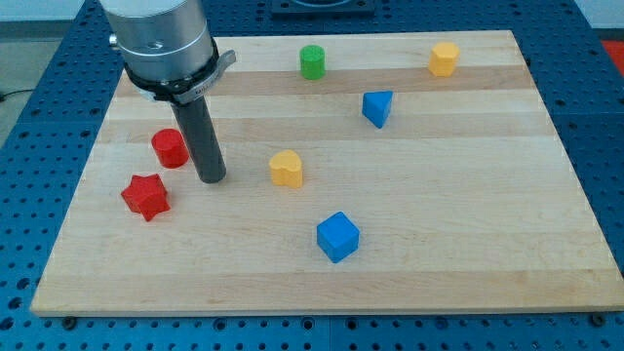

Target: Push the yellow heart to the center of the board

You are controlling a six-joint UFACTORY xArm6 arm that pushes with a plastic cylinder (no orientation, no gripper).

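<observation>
The yellow heart lies on the wooden board, a little left of the board's middle. My tip rests on the board to the left of the heart, with a gap of about one block width between them. The rod stands upright under the silver arm housing at the view's top left. A red round block sits close to the rod's left side. A red star lies below and left of my tip.
A green cylinder stands near the top edge. A second yellow block, many-sided, sits at the top right. A blue triangular block lies right of centre. A blue cube lies below the heart, toward the bottom.
</observation>
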